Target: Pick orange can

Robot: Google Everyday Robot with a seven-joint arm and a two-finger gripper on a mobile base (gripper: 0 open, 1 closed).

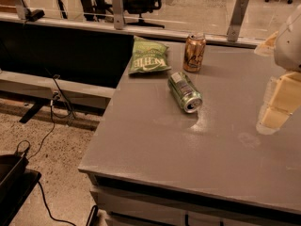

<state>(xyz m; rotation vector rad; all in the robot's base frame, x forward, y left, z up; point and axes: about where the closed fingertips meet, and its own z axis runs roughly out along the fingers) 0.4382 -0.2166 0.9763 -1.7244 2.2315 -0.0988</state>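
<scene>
The orange can (194, 52) stands upright near the far edge of the grey table (155, 145), copper-orange with a silver top and dark markings. My gripper (276, 108) is at the right edge of the view, above the table's right side, well to the right of the can and nearer to me. It touches nothing.
A green and silver can (185, 92) lies on its side in front of the orange can. A green chip bag (148, 56) lies to the can's left. A glass partition with metal posts (236, 20) runs behind the table. Cables (51, 126) lie on the floor at left.
</scene>
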